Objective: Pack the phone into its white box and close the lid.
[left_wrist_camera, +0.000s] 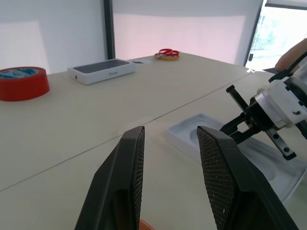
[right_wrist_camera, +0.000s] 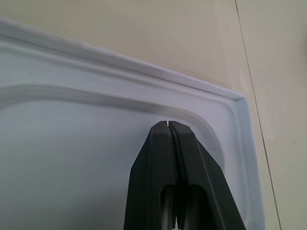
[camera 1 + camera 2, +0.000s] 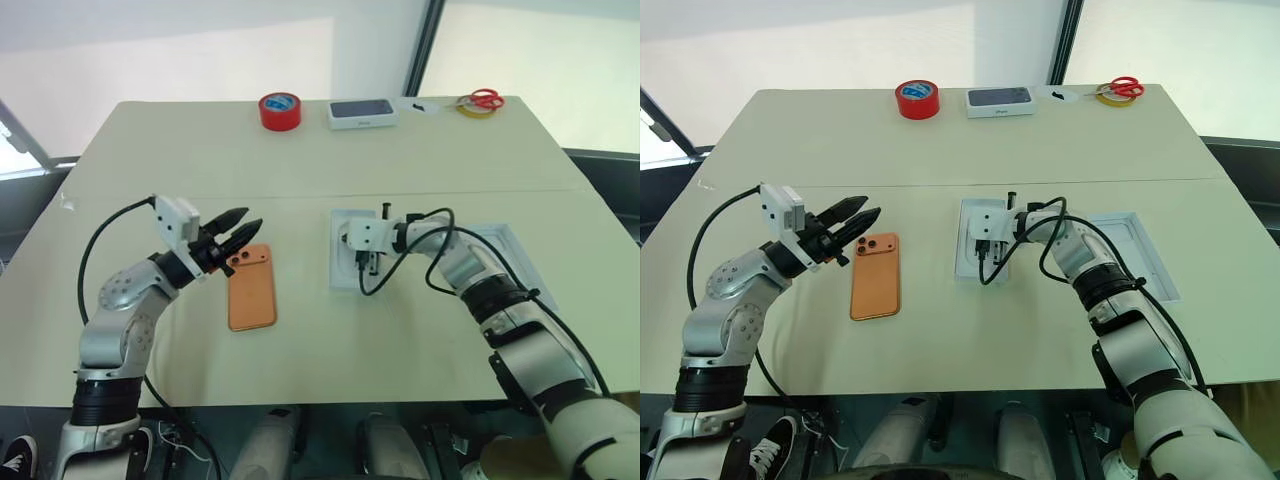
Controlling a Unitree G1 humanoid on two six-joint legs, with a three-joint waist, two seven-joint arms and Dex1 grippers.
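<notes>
Two black-fingered grippers work over the pale beige table. The left gripper hangs well above the camera end of the flat orange phone with rounded corners, its fingers spread apart with nothing between them; the phone lies flat on the table, lens cluster at its far end, directly below and slightly nearer than those fingertips. To the right of that gripper, well apart from it, the right gripper points down into a thin white moulded insert with an oval recess. Its fingers are pressed together, pinching nothing, with the tips on or just over the insert's recessed floor; contact cannot be told. Just beyond the right arm's far side lies a shallow white rectangular tray, partly hidden by the arm and cable; whether it is the box or the lid cannot be told. Farther away, at the table's far edge, sit a roll of red tape, a closed white box with a dark phone picture, and red-handled scissors lying on a yellow tape ring.
</notes>
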